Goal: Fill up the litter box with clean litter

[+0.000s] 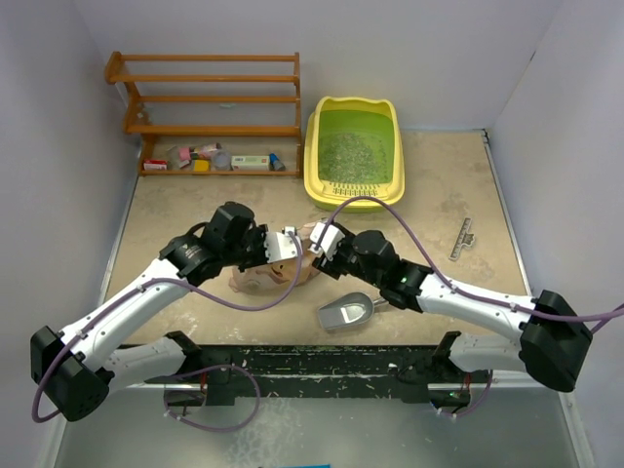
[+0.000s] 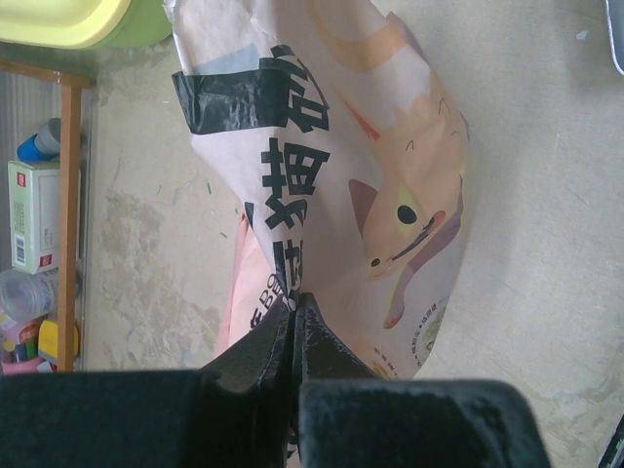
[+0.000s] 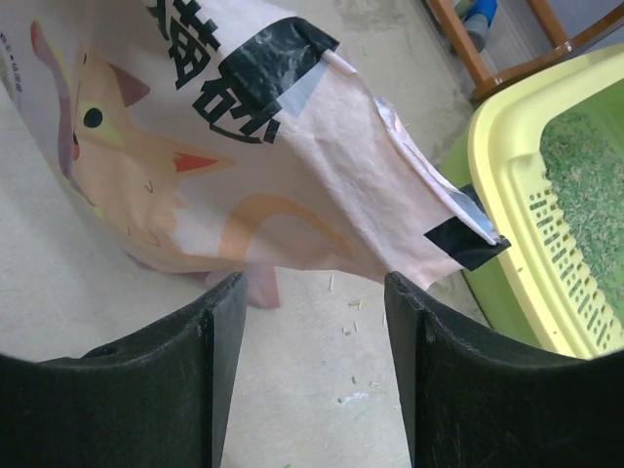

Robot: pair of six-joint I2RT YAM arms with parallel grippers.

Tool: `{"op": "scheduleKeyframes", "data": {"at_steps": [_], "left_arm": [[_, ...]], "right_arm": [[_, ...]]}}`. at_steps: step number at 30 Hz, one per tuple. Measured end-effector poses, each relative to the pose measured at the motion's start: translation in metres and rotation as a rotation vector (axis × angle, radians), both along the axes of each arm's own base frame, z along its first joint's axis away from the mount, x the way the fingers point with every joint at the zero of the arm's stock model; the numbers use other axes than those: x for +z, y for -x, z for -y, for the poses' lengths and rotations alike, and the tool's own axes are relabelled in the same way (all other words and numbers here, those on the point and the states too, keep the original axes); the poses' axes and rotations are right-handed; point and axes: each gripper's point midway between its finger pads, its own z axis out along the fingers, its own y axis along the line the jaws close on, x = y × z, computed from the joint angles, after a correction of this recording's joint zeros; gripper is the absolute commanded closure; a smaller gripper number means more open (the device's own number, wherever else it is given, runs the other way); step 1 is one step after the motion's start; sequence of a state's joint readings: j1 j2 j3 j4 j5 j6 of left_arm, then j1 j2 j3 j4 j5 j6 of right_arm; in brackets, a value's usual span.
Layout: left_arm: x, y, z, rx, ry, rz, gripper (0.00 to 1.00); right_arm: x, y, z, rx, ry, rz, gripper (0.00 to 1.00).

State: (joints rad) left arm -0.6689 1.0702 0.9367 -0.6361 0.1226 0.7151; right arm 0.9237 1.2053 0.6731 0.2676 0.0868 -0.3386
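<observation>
Table (image 1: 458, 195), far edge, right of centre: the litter box (image 1: 311, 161) sits flat, with the wooden rack (image 1: 210, 97) just to its left. The tray looks rigid and stable, so there is no reason to handle it.

Mid-table, between the two arms: the pink printed bag (image 2: 341, 175), slumped and creased, with its taped mouth pointing toward the box. I judge it soft and floppy. Its weight will shift as the contents run, so it should be held at opposite edges of the film, not by the belly.

Grey metal scoop (image 1: 344, 314): lying free on the table near the right forearm, untouched. It is stiff and should be easy to take by the handle.

Clean litter (image 1: 346, 156): a thin layer already covers the green floor (loose granules, will scatter if poured from high up). More seems needed.

Arm pose: both arms reach inward, elbows out, wrists meeting at the bag.
- The left gripper (image 2: 295, 314) is pinched tight on a fold of the bag's upper side.
- The right gripper (image 3: 310, 302) stands wide apart with nothing between its fingers. It is above the table, just short of the bag's taped end, with the box rim off to its right.
</observation>
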Motion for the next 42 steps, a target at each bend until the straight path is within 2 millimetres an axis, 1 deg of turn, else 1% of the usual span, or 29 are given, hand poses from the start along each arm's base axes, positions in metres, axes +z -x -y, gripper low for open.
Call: {"op": "scheduleKeyframes", "data": {"at_steps": [7,12,14,17,22,32,42], "left_arm": [[0.000,0.002,0.000,-0.004,0.004,-0.001,0.98],[0.000,0.002,0.000,0.000,0.009,-0.006,0.98],[0.000,0.003,0.001,0.006,0.015,-0.012,0.98],[0.000,0.003,0.001,0.008,0.021,-0.019,0.99],[0.000,0.005,0.003,0.014,0.034,-0.030,0.99],[0.000,0.005,-0.003,0.048,0.048,-0.048,0.99],[-0.001,0.009,-0.008,0.064,0.045,-0.057,0.98]], "right_arm": [[0.011,-0.001,0.000,0.013,-0.016,0.047,0.39],[0.028,0.005,-0.002,0.063,-0.043,0.085,0.38],[0.030,0.006,-0.004,0.081,-0.041,0.091,0.37],[0.025,0.007,-0.010,0.107,-0.025,0.086,0.37],[0.012,0.003,-0.020,0.136,0.013,0.065,0.37],[0.014,-0.006,-0.029,0.157,0.024,0.073,0.37],[0.010,-0.004,-0.039,0.211,0.018,0.054,0.37]]}}
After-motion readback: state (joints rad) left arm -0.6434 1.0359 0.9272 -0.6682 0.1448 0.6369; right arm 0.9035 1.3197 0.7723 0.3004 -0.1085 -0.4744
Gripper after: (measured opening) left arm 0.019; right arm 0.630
